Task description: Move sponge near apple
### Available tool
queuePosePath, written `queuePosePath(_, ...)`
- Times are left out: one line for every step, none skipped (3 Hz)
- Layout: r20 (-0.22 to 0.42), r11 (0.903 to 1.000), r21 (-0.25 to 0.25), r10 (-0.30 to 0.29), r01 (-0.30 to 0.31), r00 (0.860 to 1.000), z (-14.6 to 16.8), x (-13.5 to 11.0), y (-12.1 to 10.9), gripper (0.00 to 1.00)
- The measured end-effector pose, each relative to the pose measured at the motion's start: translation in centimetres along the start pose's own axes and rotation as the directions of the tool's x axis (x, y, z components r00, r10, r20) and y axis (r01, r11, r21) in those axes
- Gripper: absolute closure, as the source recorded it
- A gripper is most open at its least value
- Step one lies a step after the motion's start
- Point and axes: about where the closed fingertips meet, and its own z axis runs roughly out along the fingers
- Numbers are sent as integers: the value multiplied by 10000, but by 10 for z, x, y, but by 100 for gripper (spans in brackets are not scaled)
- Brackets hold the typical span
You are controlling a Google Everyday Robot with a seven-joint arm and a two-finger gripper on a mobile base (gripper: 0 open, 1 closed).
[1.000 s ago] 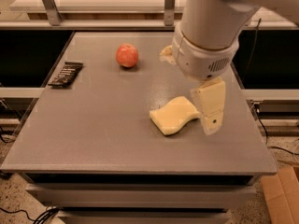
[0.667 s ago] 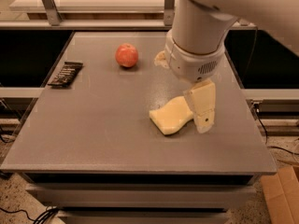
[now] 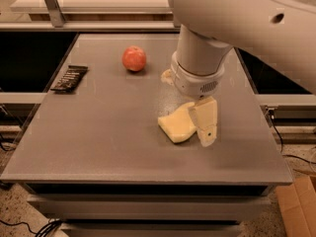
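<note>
Found the hand (image 3: 203,132) down at the right edge of the sponge (image 3: 175,125) on the desk (image 3: 98,137), well apart from the far-left apple (image 3: 134,58), grip wide open; judged the grasp still to be made, needing a secure hold before carrying far-left.

The grey table (image 3: 98,142) carries an apple (image 3: 134,58) toward the back, a dark packet (image 3: 69,78) at its left edge and a sponge (image 3: 176,126) right of centre, the gripper (image 3: 202,132) low at the sponge's right side.
</note>
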Motion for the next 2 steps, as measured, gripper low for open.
queuePosePath(221, 9999, -115, 10, -7, 9998, 21, 0, -2, 0)
queuePosePath(473, 9998, -209, 75, -66, 9989, 40, 3, -2, 0)
